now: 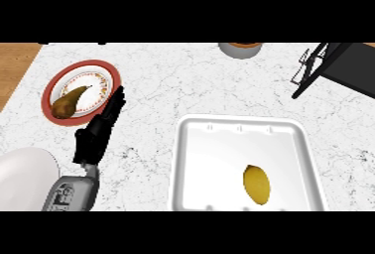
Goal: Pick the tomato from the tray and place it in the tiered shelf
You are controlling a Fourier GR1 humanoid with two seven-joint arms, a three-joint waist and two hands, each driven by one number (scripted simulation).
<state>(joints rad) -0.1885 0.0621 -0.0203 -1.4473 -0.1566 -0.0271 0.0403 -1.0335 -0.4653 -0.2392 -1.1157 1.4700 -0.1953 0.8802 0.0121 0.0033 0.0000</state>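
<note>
**Mia:** What is in the white tray [192, 163]?

**Ben:** A yellow thing [258, 184], long and round like an egg. It lies flat in the low right part of the tray. The task calls for a tomato, but this looks yellow, not red.

**Mia:** Is a robot hand touching it?

**Ben:** No. Only the left robot hand [99, 130] shows. It is black, and it is out on the bench [154, 79], to the left of the tray and well apart from the yellow thing.

**Mia:** Is the robot hand holding something?

**Ben:** No. Its fingers are straight and point up toward the plate [108, 72]. The tips lie just by the plate's right rim. Whether they touch it, I cannot tell.

**Mia:** What is on the plate?

**Ben:** A brown pear [67, 103]. The plate is white with a red rim, at the far left of the bench.

**Mia:** Where is the shelf?

**Ben:** The black thing at the top right corner is the tiered shelf [333, 67]. Only part of it shows.

**Mia:** Anything else?

**Ben:** A round pot [240, 48] peeks in at the top edge. A white round shape [26, 178] sits at the low left.
</note>
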